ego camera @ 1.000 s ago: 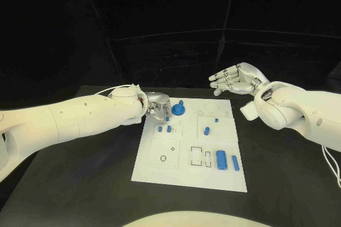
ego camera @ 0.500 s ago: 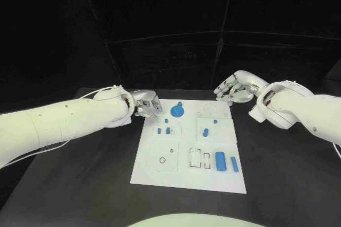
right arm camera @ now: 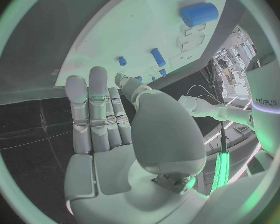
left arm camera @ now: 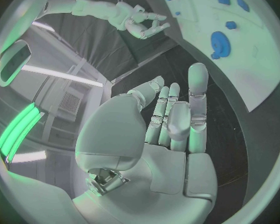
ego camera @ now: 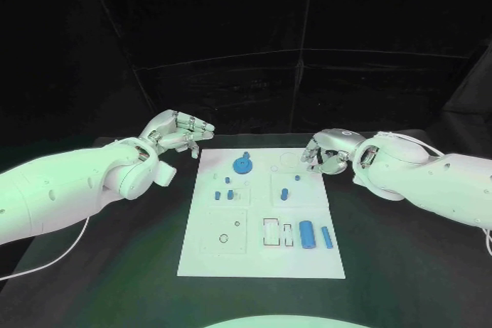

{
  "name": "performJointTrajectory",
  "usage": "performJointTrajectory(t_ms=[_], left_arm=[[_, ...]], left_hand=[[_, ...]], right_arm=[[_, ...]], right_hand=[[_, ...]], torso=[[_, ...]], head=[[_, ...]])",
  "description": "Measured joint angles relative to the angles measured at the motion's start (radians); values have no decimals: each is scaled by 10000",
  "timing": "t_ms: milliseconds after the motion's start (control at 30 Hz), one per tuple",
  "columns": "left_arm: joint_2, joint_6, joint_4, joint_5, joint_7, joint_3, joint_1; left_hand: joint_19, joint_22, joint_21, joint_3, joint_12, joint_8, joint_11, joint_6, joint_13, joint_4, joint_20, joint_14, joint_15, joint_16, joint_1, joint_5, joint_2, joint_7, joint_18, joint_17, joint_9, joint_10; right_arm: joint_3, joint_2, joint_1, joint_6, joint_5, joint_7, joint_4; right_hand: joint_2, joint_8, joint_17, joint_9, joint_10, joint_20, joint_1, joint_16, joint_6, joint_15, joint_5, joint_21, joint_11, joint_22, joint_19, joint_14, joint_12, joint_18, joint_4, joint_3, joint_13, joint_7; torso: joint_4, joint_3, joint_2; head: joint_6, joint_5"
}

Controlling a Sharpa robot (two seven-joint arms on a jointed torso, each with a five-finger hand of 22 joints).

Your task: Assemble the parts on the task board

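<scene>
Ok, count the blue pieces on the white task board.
8, possibly more hidden: round blue gear at the far end; small peg; slim peg; three small pegs; thick cylinder and thin rod nearest.

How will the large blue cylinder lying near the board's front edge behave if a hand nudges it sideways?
The large blue cylinder lies on its side on the task board, so it would probably roll rather than slide. It looks rigid and smooth, perhaps slippery. The slimmer blue pin beside it could get knocked.
</scene>
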Motion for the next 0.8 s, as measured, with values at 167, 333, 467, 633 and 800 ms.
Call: performJointTrajectory(t_ms=[167, 333, 467, 633, 800], left_arm=[[-81, 176, 371, 1784, 819, -6, 0], [-93, 416, 660, 2680, 1195, -13, -1], [-96, 590, 806, 3055, 1348, -16, -3], [-109, 753, 880, 3283, 1426, -18, -4], [-112, 870, 916, 3419, 1454, -20, -4]], left_hand=[[-322, -341, -519, -61, 0, -83, 77, -90, -14, 60, 65, -800, 56, -1117, -96, 0, 3, 88, 3, -1886, -15, -179], [-354, -506, -697, -135, 0, -84, 93, -127, -13, 67, 96, -988, 72, -1457, -96, 0, 3, 124, 3, -2442, -15, -267], [-381, -562, -786, -169, 0, -83, 92, -126, -12, 53, 124, -1036, 96, -1544, -96, 0, 3, 124, 3, -2577, -14, -265], [-422, -615, -864, -251, 0, -118, 92, -127, -12, 24, 94, -1109, 96, -1593, -96, 0, 3, 124, 0, -2695, -14, -265], [-422, -637, -866, -278, 0, -118, 92, -126, -12, -4, 94, -1180, 97, -1636, -95, 0, 4, 124, -1, -2753, -14, -265]], right_arm=[[-1, 110, -185, 62, -706, -287, 46], [-1, 240, -328, 119, -1060, -449, 37], [0, 330, -408, 182, -1232, -521, 31], [0, 455, -481, 249, -1359, -557, -3], [1, 589, -539, 306, -1449, -562, -88]], right_hand=[[-39, 0, 299, -18, -153, 30, -39, 607, -141, 0, -49, 712, 82, 830, 101, 0, 0, 3, -52, 131, 1, 62], [-39, -37, 929, -32, -302, 83, -38, 1378, -395, 0, -49, 1211, 115, 1422, 224, -1, 0, -153, -72, 209, 1, 105], [-39, -37, 1627, -32, -348, 119, -38, 2167, -502, 1, -122, 1678, 134, 2003, 403, 0, 0, -272, -194, 331, 1, 108], [-39, -37, 1958, -31, -365, 119, -38, 2550, -511, 1, -136, 1878, 152, 2277, 403, -1, 0, -308, -220, 357, 1, 117], [-39, -37, 2211, -31, -365, 153, -38, 2893, -567, 1, -253, 2092, 152, 2500, 437, 0, -1, -307, -268, 426, 1, 115]], torso=[[2, -2, 0], [5, -7, 4], [7, -4, 10], [10, -4, 12], [9, -2, 16]], head=[[6, -91], [-20, -134], [-52, -151], [-80, -174], [-110, -117]])
